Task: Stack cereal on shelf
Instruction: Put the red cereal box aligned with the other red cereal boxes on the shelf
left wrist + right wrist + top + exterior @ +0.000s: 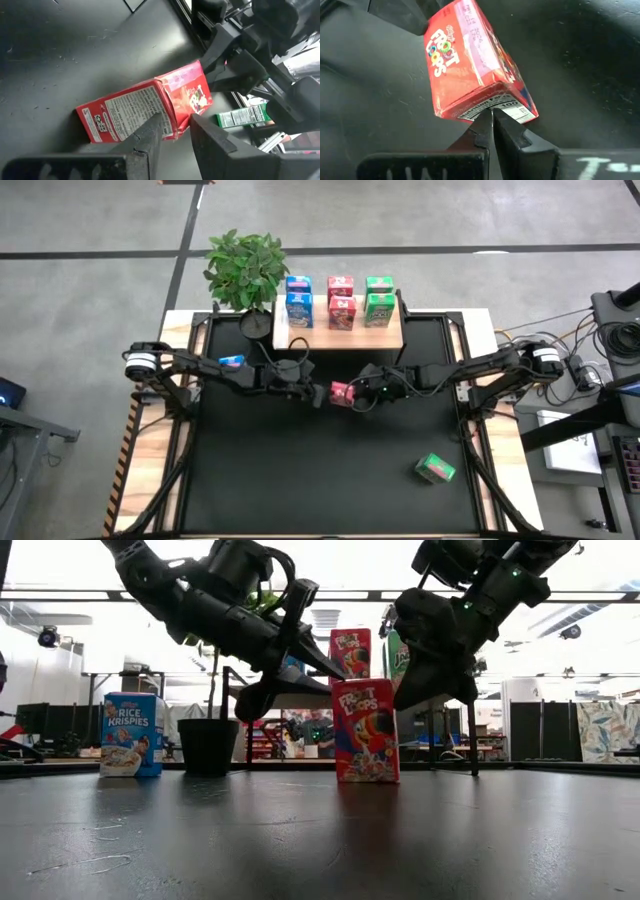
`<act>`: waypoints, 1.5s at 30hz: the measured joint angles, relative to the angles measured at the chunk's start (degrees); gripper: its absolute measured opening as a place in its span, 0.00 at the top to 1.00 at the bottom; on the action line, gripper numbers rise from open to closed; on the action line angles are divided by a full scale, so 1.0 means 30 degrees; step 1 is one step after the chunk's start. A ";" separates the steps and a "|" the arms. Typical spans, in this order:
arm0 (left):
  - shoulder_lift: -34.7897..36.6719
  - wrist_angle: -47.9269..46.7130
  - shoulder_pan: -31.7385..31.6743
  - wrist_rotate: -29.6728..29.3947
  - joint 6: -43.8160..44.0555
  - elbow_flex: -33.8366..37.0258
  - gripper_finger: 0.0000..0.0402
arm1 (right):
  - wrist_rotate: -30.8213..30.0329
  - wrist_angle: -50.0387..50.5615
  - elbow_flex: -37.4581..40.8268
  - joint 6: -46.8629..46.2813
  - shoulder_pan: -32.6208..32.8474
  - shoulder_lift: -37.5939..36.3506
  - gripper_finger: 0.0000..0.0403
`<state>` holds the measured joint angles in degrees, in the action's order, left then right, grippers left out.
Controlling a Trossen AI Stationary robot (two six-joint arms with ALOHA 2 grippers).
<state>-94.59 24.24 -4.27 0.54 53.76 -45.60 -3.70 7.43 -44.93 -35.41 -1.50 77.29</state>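
Nearest in the low view: red carton (365, 730), upright on the counter (300, 480), about mid-width, in front of the shelf (310, 335) but not on it.

Progress, judged from above:
- Done: six cartons (341, 300) on the shelf, two blue, two red, two green, one colour per column.
- Left on the counter: three.
  - Red carton, between the two claws.
  - Blue carton (231, 362), standing beside the left arm, near the counter's left edge.
  - Green carton (435, 469), standing upright, well apart from the rest toward the near right.
- Roughly two thirds through. Likely job in hand: the red one.

Arm pose:
- Both arms reached in low from opposite sides, meeting at the red carton near centre.
- Right claw (492, 117): pressed together, holding nothing, tips touching the edge of the carton's end panel. Reads as a brace or a nudge, not a grip.
- Left claw (175, 120): angled down at the carton from the other side, right up against it. Cannot tell whether pinching an edge or only resting there.
- Carton not lifted; base on the counter in the low view.
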 joint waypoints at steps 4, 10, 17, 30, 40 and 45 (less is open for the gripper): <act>-0.0015 0.0069 -0.0024 0.0084 0.0052 0.0007 0.79 | -0.0117 0.0634 0.0000 0.0083 0.0000 -0.0439 0.98; -0.0015 0.0122 -0.0010 0.0150 -0.0051 0.0015 0.79 | -0.0219 0.1479 0.0000 -0.0067 0.0000 -0.1216 0.98; -0.0015 0.0229 -0.0002 0.0150 -0.0241 0.0029 0.79 | -0.0262 0.1919 0.0022 -0.0197 0.0000 -0.1389 0.98; 0.0042 -0.0027 0.0039 0.1185 -0.1104 0.0036 0.79 | -0.0273 0.2941 0.0066 0.1398 0.0148 -0.3965 0.98; 0.2140 -0.3098 0.0572 0.0913 -0.5085 0.0044 0.79 | -0.0787 0.0390 0.0073 0.7235 0.0459 -0.4912 0.92; 0.3766 -0.4761 0.1381 -0.0887 -0.7920 0.0044 0.79 | -0.1083 -0.0514 -0.0305 0.8893 0.0459 -0.3428 0.76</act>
<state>-83.29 9.95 -0.12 -2.12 30.00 -45.47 -6.96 5.89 -45.84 -8.73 -0.12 67.01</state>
